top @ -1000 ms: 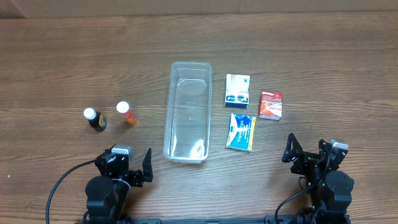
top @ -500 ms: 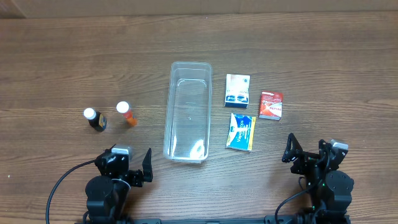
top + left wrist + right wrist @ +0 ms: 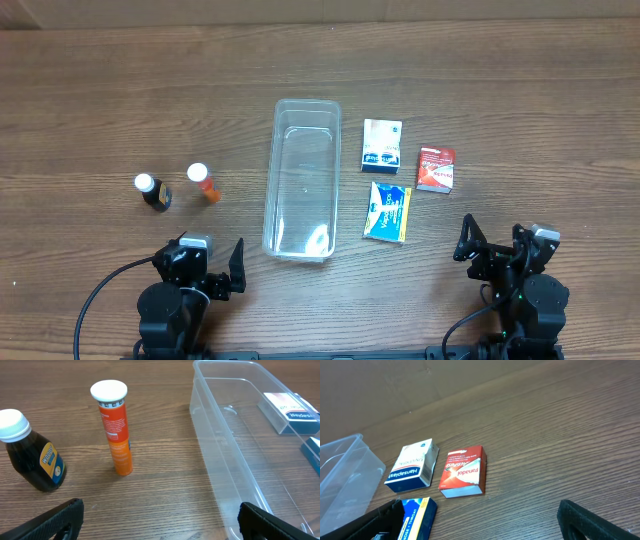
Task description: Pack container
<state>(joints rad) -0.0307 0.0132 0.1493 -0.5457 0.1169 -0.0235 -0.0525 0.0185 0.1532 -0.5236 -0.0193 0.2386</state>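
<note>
The clear plastic container lies empty in the middle of the table, long side front to back; it also shows in the left wrist view and the right wrist view. My left gripper is open and empty near the front edge, left of the container. My right gripper is open and empty at the front right. In the wrist views the left gripper and the right gripper hold nothing.
Left of the container stand a dark brown bottle and an orange tube. Right of it lie a white-blue box, a blue-yellow box and a red box.
</note>
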